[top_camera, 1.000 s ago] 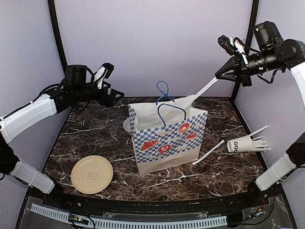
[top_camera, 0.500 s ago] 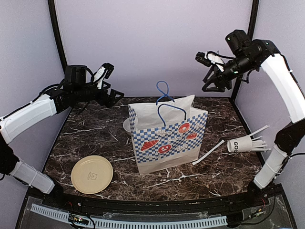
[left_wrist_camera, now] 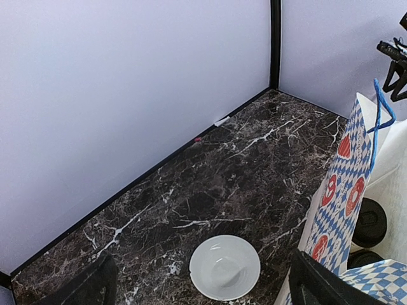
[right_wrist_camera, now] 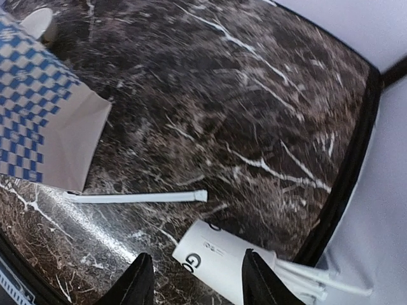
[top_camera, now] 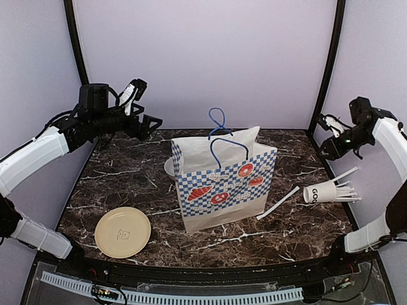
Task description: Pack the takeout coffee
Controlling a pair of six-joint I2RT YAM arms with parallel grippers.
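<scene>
With its stick dropped into the bag point(top_camera: 222, 184), the right pincer point(right_wrist_camera: 196, 264) is swinging down, open and empty, toward the stick cup point(top_camera: 321, 192), probably for another. The left pincer point(top_camera: 147, 122) is hovering wide open.

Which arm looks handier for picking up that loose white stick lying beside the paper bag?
Right, probably. The right pincer hangs open on that side, looking down at the white stick; the left pincer is away on the other side of the bag.

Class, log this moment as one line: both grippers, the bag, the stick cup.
left gripper: open, empty | right gripper: open, empty, lowering | stick cup: on its side | bag: upright, open, black lids inside
</scene>
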